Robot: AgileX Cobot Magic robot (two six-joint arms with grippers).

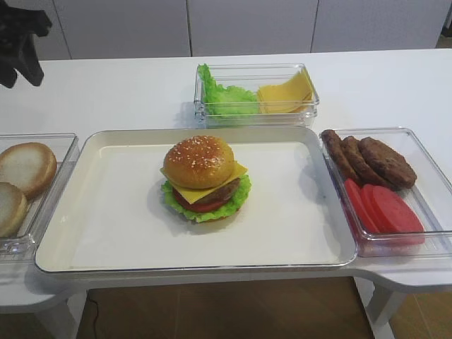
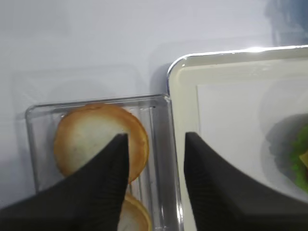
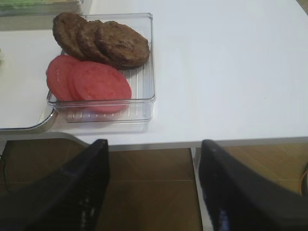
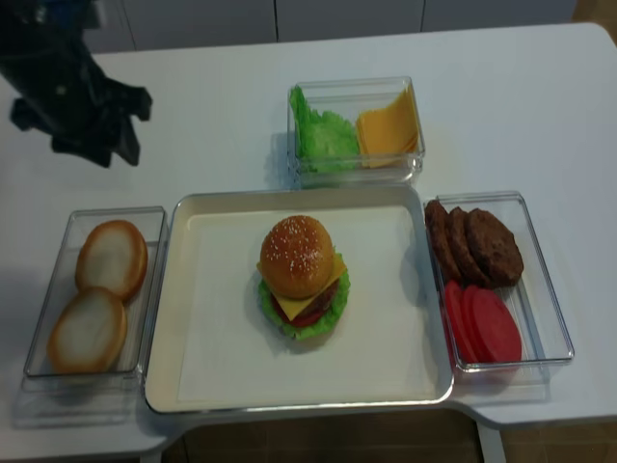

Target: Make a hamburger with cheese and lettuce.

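The hamburger (image 1: 203, 176) stands in the middle of the cream tray (image 1: 106, 212), topped by a sesame-seeded dome. The cheese (image 1: 192, 193) sits under the dome with its corners overhanging. The lettuce (image 1: 236, 200) frills out around the bottom. The second high view shows the hamburger (image 4: 301, 275) too. My left gripper (image 4: 92, 145) is open and empty, raised above the back left of the table. In the left wrist view it (image 2: 156, 139) hangs over the right wall of the bun box. My right gripper (image 3: 154, 144) is open and empty, beyond the table's front edge, over the floor.
A clear box (image 1: 254, 95) with a heap of green leaves and a pile of yellow slices stands behind the tray. A box of pale bun halves (image 1: 25, 169) is on the left. A box with brown patties (image 3: 103, 41) and tomato slices (image 3: 89, 82) is on the right.
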